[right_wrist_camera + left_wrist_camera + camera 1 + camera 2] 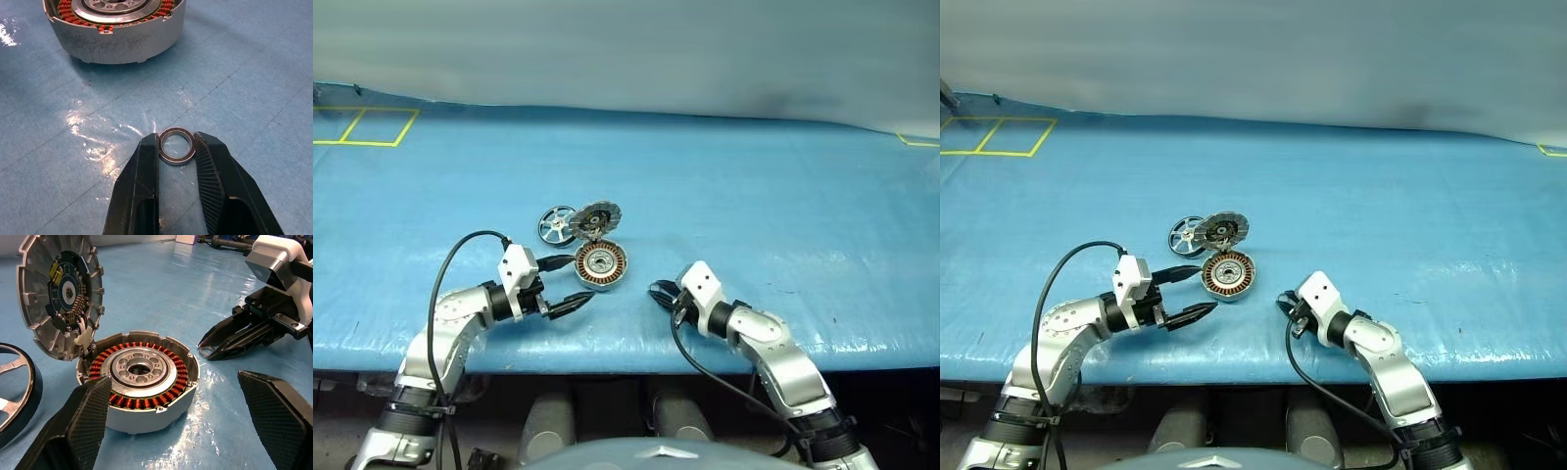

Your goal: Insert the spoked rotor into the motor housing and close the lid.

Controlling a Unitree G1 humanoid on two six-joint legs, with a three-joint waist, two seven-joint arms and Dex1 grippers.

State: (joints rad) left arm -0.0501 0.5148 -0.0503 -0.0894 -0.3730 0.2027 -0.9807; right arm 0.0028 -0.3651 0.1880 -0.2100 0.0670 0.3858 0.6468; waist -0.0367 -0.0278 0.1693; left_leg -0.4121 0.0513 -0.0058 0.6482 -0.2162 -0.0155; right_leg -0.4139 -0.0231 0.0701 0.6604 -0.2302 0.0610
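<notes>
The motor housing [600, 265] lies on the blue table cover, its copper windings ringing a silver centre. Its lid [597, 217] stands tilted up at the far edge, inner face and circuit board [66, 289] showing. The spoked rotor [557, 225] lies flat just left of the lid. My left gripper [570, 282] is open, one finger [83, 421] against the housing's near-left side and the other finger [279, 416] off its near side. My right gripper [177, 147] sits low on the cover right of the housing, shut on a small metal ring [177, 145].
The table cover's front edge [626, 357] runs just below both grippers. Yellow tape lines [372, 127] mark the far left corner. Black cables loop from both wrists. Open blue surface stretches behind and to the right of the housing.
</notes>
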